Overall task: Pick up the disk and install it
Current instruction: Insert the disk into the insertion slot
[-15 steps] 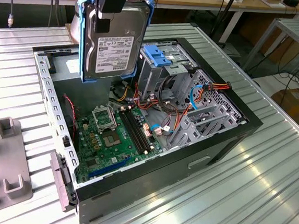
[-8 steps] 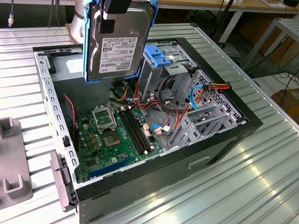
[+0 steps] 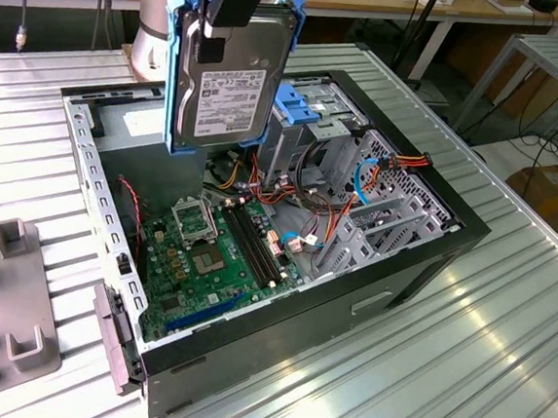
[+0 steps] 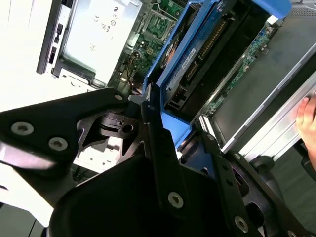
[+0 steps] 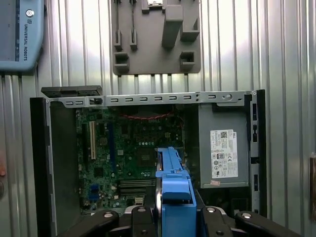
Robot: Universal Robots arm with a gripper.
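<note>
The disk [image 3: 233, 83] hangs upright above the open computer case [image 3: 420, 270], its white label facing the exterior camera and its blue bracket [image 3: 176, 83] round the edges. My gripper [image 3: 217, 23] is shut on the disk's upper edge. In the second wrist view the black fingers [image 4: 154, 123] clamp the blue bracket [image 4: 170, 123], with the disk's underside [image 4: 207, 44] beyond them. In the first wrist view the disk's blue edge [image 5: 173, 187] points down over the motherboard [image 5: 123, 158]. The disk is held clear of the case, over the part beside the drive cage [image 3: 307, 114].
The grey power supply box [image 5: 222, 148] with a white sticker fills one corner of the case. Red and orange cables [image 3: 400, 166] run by the cage. A grey fixture [image 3: 6, 312] lies on the ribbed metal table at the exterior view's left. A person's hand [image 4: 308, 113] is close to the case.
</note>
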